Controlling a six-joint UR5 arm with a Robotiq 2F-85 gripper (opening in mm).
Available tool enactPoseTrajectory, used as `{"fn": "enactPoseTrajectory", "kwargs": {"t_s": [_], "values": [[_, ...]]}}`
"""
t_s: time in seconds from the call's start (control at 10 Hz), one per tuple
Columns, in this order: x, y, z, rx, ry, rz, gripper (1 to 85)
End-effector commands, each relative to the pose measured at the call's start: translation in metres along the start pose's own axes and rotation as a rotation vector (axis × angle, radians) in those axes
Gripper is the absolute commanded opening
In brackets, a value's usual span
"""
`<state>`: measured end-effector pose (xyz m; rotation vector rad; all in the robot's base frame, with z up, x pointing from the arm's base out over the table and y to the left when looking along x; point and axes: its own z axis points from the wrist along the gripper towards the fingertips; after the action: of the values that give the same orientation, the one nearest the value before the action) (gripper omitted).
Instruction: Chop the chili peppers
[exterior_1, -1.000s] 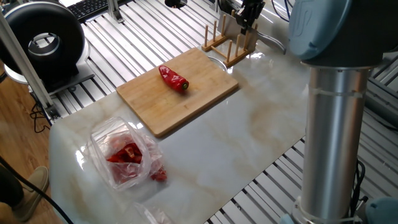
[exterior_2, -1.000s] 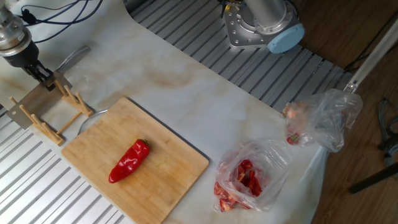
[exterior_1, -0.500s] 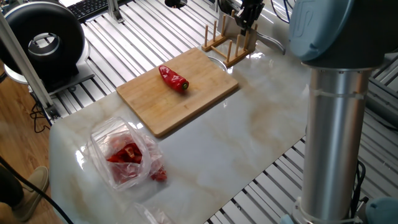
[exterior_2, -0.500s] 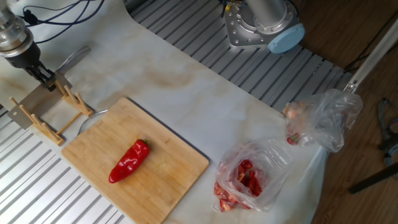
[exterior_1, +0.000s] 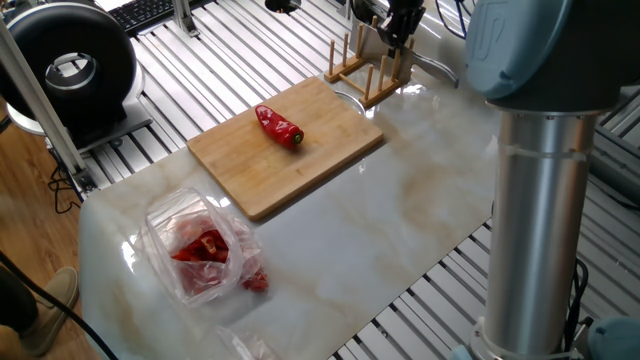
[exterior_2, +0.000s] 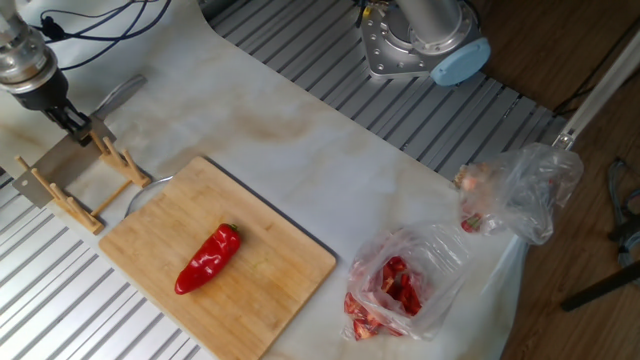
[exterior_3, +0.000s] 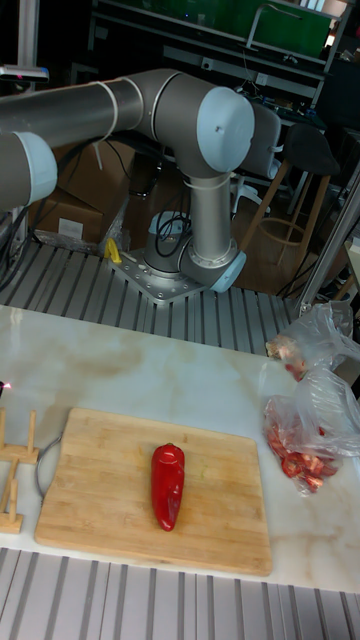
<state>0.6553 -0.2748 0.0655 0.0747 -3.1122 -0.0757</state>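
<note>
Lying whole on the bamboo cutting board (exterior_2: 270, 290), 1 red chili pepper (exterior_2: 207, 258) waits near the middle of the wood, its small green stem at one end, with no cut in it that any view shows. Across the last second almost nothing has changed: the pepper, the board and the clear plastic bag of red pieces (exterior_2: 400, 285) sit exactly where they were, and the gripper (exterior_2: 72, 122) has stayed at the wooden rack (exterior_2: 70, 180) beside the board's far corner, shifting only slightly if at all. Its dark fingers appear closed on something thin and grey standing in the rack, probably a knife blade or handle, though the 2 fixed views are too small to settle what it is or how firm the grip is; in the tall view the gripper is out of frame. This stillness suggests a grasp being settled rather than a lift under way. Chopping itself has not begun, so the task is at its start, and a second crumpled bag (exterior_2: 520, 195) lies beside the first at the marble table's edge.
</note>
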Motion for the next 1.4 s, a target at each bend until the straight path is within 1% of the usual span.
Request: {"fn": "enactPoseTrajectory", "kwargs": {"t_s": [0.0,0.4,0.8,1.0,1.1,1.3], "values": [[-0.0002,0.0006,0.0002,-0.005,-0.005,0.008,20.0],[0.0006,-0.0001,0.0012,-0.005,-0.002,0.01,18.7],[0.001,-0.0005,0.0013,-0.004,-0.001,0.014,15.0],[0.0024,-0.0017,0.0012,0.004,0.004,0.025,8.0],[0.0043,-0.0027,-0.0011,0.021,0.014,0.035,1.3],[0.0049,0.0012,-0.0065,0.011,0.014,0.033,1.3]]}}
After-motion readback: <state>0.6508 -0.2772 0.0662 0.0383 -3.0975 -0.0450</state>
